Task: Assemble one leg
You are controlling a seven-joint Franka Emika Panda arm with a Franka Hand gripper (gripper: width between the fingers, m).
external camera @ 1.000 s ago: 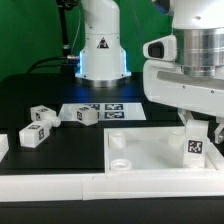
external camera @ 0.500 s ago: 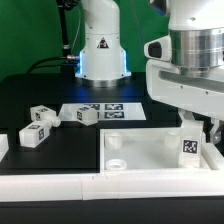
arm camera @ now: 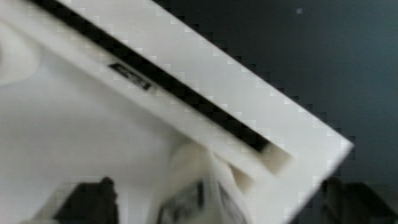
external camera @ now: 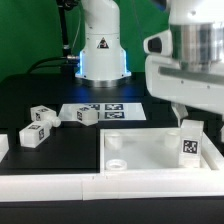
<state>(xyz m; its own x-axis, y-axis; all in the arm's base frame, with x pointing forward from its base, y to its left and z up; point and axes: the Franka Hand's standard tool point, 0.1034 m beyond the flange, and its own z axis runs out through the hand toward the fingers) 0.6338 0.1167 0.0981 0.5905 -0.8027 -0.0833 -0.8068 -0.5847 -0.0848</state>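
Note:
A leg stands upright in the corner of the large white panel at the exterior view's right, its tag facing the camera. My gripper hangs just above it, with the fingers apart on either side of the leg's top. In the wrist view the leg is a blurred white shape between the two dark fingers, with a gap on each side, over the panel's corner. Three more legs lie loose on the black table at the exterior view's left.
The marker board lies behind the panel. The robot base stands at the back. A white block sits at the exterior view's left edge, and a long white bar runs along the front.
My gripper has risen off the leg, which stays upright on the panel corner. The panel and leg have shifted a little toward the exterior view's left.

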